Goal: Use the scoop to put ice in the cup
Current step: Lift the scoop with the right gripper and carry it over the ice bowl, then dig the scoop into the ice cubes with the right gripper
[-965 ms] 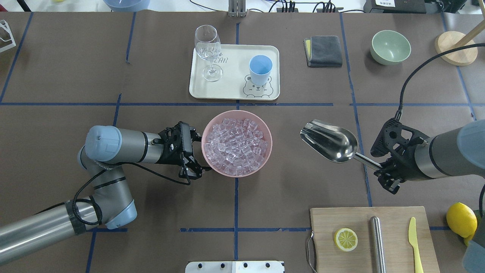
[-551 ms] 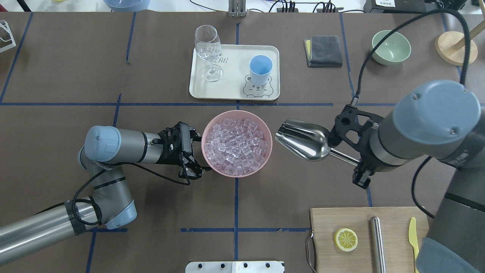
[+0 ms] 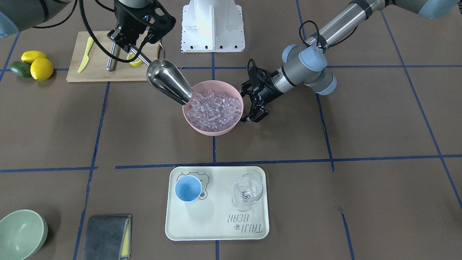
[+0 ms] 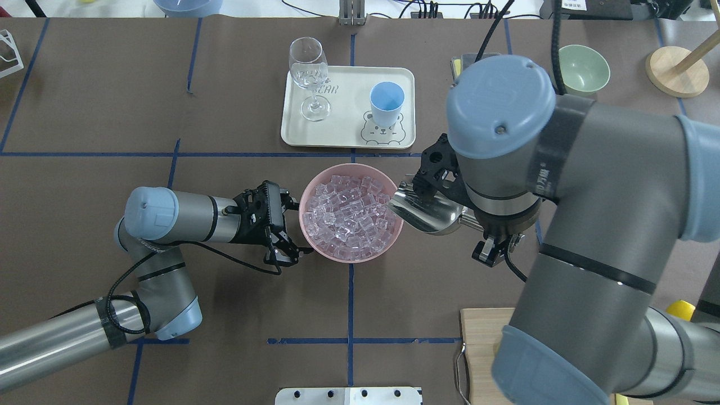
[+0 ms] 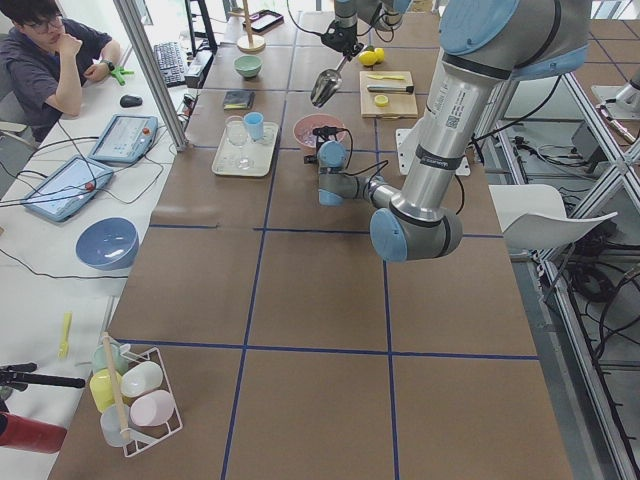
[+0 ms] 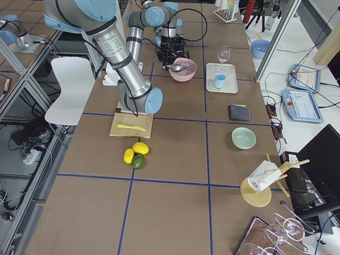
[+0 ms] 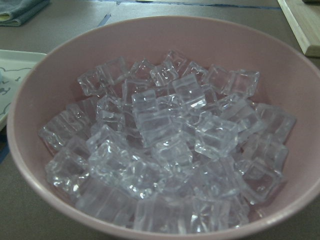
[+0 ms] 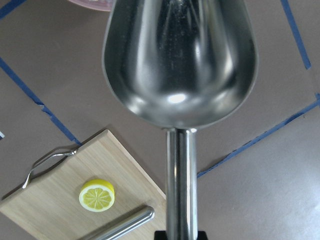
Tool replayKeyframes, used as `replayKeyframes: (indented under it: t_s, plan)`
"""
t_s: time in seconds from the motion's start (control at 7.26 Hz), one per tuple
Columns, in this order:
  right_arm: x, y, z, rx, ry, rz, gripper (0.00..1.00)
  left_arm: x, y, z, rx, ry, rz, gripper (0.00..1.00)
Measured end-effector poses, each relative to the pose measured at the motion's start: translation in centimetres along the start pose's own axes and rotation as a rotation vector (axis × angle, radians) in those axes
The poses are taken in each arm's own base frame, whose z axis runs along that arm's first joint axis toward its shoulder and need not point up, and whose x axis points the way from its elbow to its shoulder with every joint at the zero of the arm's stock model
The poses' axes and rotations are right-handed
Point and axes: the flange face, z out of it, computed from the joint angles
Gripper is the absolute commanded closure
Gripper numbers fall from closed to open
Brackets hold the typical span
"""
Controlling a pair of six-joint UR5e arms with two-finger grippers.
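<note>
Your right gripper (image 3: 122, 44) clamped on the rod handle of the shiny steel scoop (image 3: 168, 85), rounded lip at glassy ice (image 3: 213, 108) in the pink bowl (image 3: 216, 130), wrist view shows the smooth trough empty, half hidden overhead, left gripper (image 3: 246, 107) spread beside the bowl, cup (image 3: 188, 188) well past the tip.

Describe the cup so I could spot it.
Beyond the pink bowl of ice cubes lies a cream rectangular tray. On its bear drawing stands the small round light-blue cup, opaque and stemless, unlike the clear stemmed glass beside it.
</note>
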Motion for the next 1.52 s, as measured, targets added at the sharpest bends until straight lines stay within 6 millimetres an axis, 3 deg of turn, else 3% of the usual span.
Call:
replayKeyframes:
  t_s: [0.28, 0.55, 0.96, 1.52]
  plan:
    - [-1.0, -3.3, -2.1, -0.093, 0.000, -0.019, 1.00, 0.0, 0.2, 0.0, -0.003, 0.000, -0.001, 0.00]
    - [-2.1, -7.2, -2.9, -0.180, 0.000, -0.017, 1.00, 0.0, 0.3, 0.0, -0.004, 0.000, -0.001, 0.00]
    - [-3.6, -7.8, -3.0, -0.273, 0.000, -0.034, 1.00, 0.0, 0.3, 0.0, -0.004, 0.000, -0.002, 0.00]
    - [-6.0, -11.0, -1.3, -0.371, 0.011, -0.057, 1.00, 0.0, 0.3, 0.0, -0.004, 0.000, -0.001, 0.00]
